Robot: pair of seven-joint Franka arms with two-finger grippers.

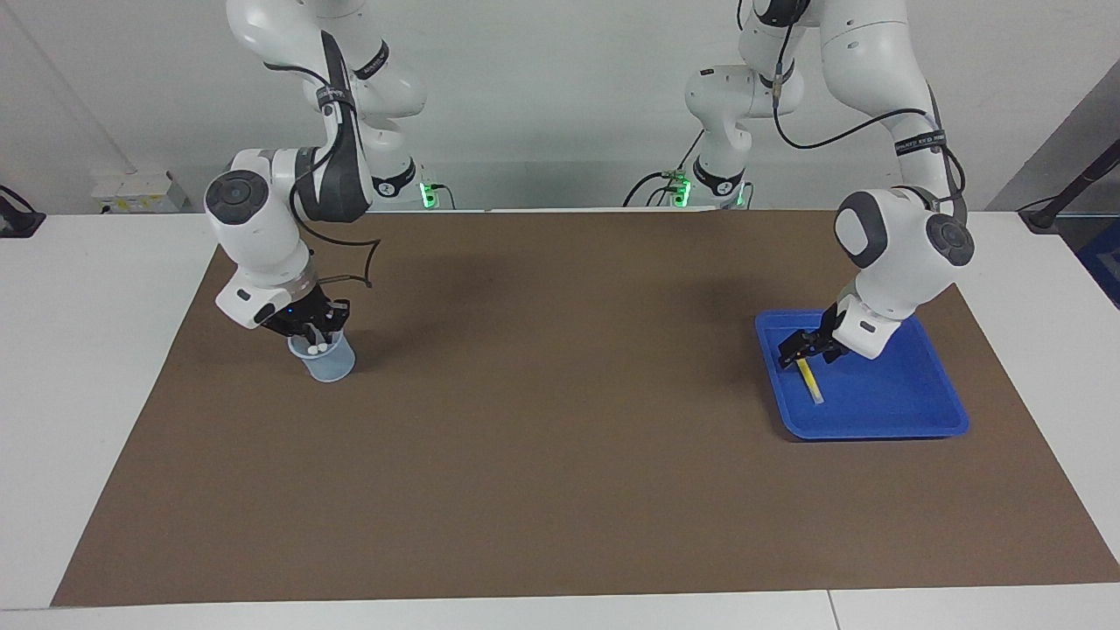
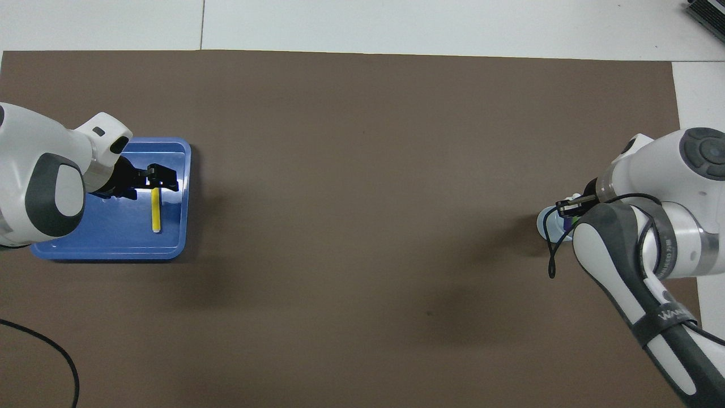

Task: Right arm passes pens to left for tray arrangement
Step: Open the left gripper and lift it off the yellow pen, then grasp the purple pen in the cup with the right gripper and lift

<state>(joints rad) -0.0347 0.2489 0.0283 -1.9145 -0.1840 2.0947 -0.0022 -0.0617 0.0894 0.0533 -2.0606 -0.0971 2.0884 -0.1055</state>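
A yellow pen (image 1: pixel 811 381) (image 2: pixel 155 211) lies loose in the blue tray (image 1: pixel 875 430) (image 2: pixel 107 252) at the left arm's end of the table. My left gripper (image 1: pixel 803 354) (image 2: pixel 164 178) hangs open just above the pen, holding nothing. At the right arm's end, a pale blue cup (image 1: pixel 331 366) (image 2: pixel 542 218) holds two pens with pale ends (image 1: pixel 313 348). Purple (image 2: pixel 565 224) and green show inside it from above. My right gripper (image 1: pixel 317 337) (image 2: pixel 566 207) dips into the cup's mouth; I cannot tell whether it is shut on a pen, or on which.
A brown mat (image 1: pixel 560 420) covers the table between tray and cup. A black cable (image 2: pixel 51 357) loops onto the mat near the left arm's base. White table (image 1: pixel 87 350) borders the mat.
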